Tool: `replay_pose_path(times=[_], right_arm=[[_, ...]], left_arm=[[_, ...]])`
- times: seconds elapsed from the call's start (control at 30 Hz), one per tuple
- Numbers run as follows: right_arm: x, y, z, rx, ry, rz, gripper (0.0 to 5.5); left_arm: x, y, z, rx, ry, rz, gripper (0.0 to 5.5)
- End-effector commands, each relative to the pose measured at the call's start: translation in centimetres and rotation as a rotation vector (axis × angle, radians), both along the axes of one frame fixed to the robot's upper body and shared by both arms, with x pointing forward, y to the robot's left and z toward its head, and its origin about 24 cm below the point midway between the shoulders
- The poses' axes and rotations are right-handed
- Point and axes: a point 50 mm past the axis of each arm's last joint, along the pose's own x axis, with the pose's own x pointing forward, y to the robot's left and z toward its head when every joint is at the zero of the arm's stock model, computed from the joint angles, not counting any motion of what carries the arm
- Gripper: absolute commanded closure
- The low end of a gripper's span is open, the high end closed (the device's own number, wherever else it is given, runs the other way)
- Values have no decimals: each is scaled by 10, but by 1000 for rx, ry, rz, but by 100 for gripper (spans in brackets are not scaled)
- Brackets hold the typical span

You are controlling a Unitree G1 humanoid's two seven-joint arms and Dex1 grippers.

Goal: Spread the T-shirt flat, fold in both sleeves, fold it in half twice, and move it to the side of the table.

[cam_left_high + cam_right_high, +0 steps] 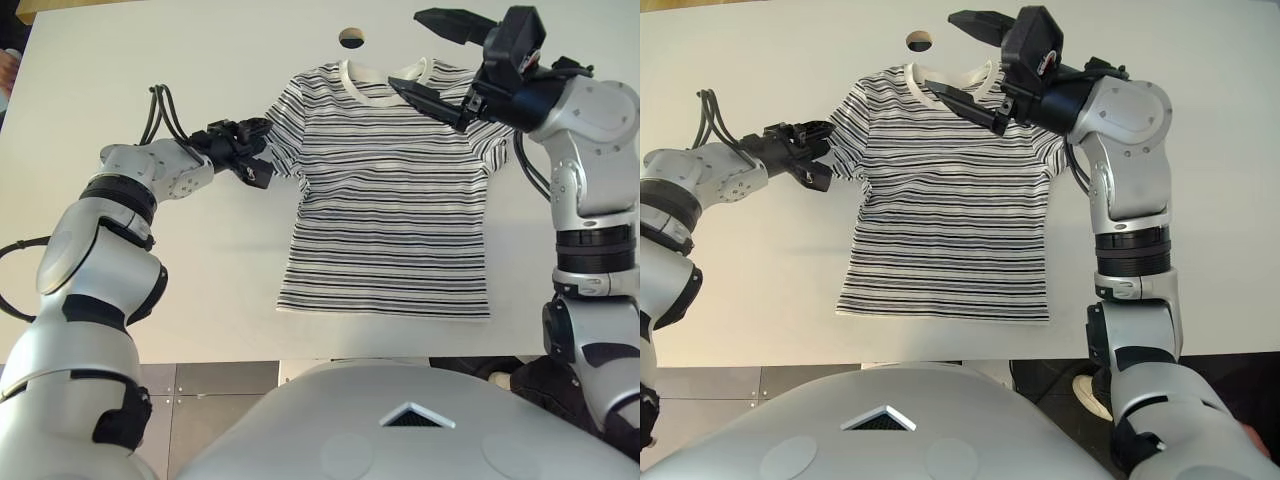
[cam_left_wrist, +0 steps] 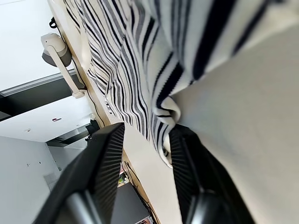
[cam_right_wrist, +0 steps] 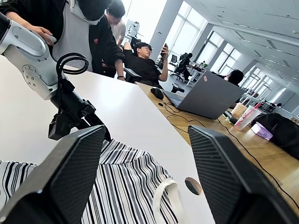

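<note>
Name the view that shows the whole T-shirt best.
The left eye view: the T-shirt lies flat, collar to hem in sight. The right eye view matches. The left wrist view catches a sleeve edge close up; the right wrist view, the collar end.

Silver arms (image 1: 95, 250), black joint bands (image 1: 594, 240), looped black cables (image 1: 157, 108)

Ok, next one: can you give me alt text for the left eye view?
A striped T-shirt lies spread flat on a white table, collar away from the robot. The left claw is at the sleeve on the robot's left, fingers apart; the right claw hangs open over the collar and other shoulder.
</note>
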Motion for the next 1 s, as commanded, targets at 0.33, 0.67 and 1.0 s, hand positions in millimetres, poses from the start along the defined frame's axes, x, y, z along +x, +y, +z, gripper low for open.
replay_pose_path(times=[0.33, 0.67, 1.0], right_arm=[[-6, 5, 0, 25, 7, 46, 221], [-6, 2, -6, 23, 15, 31, 221], [-9, 1, -12, 14, 16, 7, 221]], left_arm=[[-24, 20, -31, 96, 127, 64, 539], [-28, 37, -26, 109, 112, 102, 539], [-31, 48, -20, 129, 98, 82, 539]])
